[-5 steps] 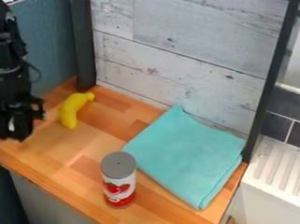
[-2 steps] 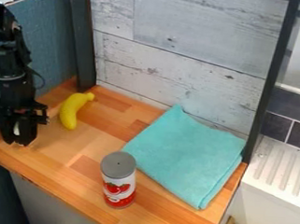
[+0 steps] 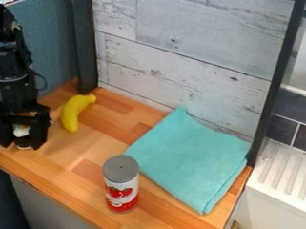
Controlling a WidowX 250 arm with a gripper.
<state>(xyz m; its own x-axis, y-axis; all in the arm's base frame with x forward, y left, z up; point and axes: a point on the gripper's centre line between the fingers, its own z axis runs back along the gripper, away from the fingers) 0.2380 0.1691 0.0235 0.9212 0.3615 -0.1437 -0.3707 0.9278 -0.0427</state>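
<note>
Your gripper hangs low over the counter's left end, fingers spread, apparently to straddle a small, partly hidden pale object; banana nearby, can upright near folded teal cloth.

the robot arm is black, built from chunky, angular segments with faint grey highlights. a rounded section narrows to a thin, lighter grey ring. a slim black cable bows outward in a small loop. below, the black gripper has a wide, blocky crosspiece and two broad, dark fingers that taper downward.
</note>
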